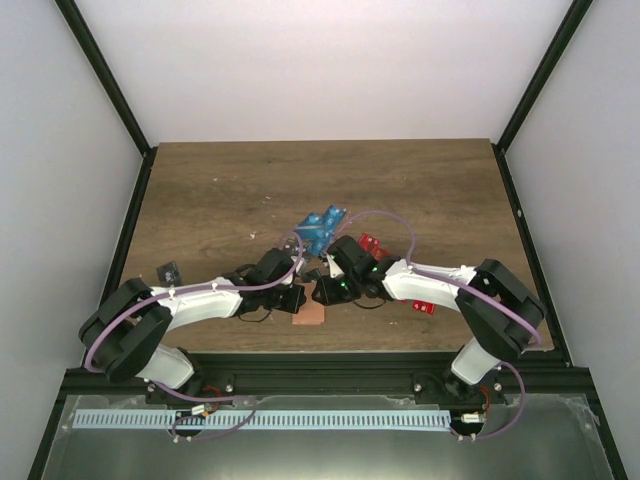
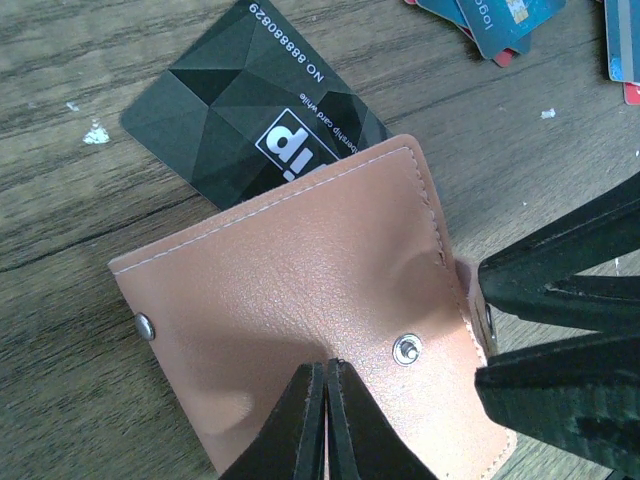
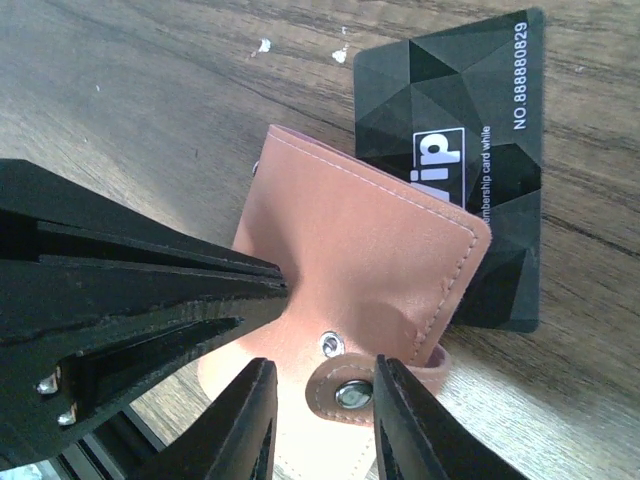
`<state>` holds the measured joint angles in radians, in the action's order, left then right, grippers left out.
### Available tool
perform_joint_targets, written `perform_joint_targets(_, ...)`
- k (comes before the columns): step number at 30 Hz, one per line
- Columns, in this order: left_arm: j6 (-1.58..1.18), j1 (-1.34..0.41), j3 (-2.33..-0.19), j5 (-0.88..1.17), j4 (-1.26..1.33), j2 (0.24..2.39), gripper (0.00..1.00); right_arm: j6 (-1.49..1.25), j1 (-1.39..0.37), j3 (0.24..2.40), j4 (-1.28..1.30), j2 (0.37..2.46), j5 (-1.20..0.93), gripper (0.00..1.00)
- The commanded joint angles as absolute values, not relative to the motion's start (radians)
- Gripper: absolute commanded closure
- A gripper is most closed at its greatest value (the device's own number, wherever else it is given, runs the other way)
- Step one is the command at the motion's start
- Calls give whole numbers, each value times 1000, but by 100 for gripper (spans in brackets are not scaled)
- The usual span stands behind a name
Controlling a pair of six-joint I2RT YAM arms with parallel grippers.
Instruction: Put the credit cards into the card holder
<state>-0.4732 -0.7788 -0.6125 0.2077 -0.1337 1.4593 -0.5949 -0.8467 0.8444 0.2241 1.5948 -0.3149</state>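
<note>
dark wood-grain table (image 1: 220, 190). tan card holder (image 1: 308, 308) at 6 o'clock edge, black card (image 2: 250, 115) tucked under it. blue cards (image 1: 320, 226) dead centre, red cards (image 1: 372, 244) 3 o'clock of those, stray dark card (image 1: 170, 272) at 9.

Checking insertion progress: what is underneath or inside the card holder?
A black card sticks out from the far edge of the tan card holder, most of it showing. Only a corner part is covered, so whether it sits inside a pocket or just underneath cannot be told.
</note>
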Motion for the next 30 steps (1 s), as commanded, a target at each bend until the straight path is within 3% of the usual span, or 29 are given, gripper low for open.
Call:
perform_joint_targets(1, -463, -785, -627, 223, -149, 1451, 95, -596, -854, 882, 226, 1603, -321, 70)
perform_joint_targets(7, -460, -784, -629, 223, -149, 1451, 95, -573, -895, 946, 341, 1622, -241, 65)
perform_joint_targets(18, -453, -785, -632, 224, -150, 1449, 95, -603, -988, 1126, 613, 1708, 45, 67)
perform_joint_targets(30, -447, -785, -624, 224, -147, 1444, 95, -630, -1011, 1154, 653, 1709, 77, 85)
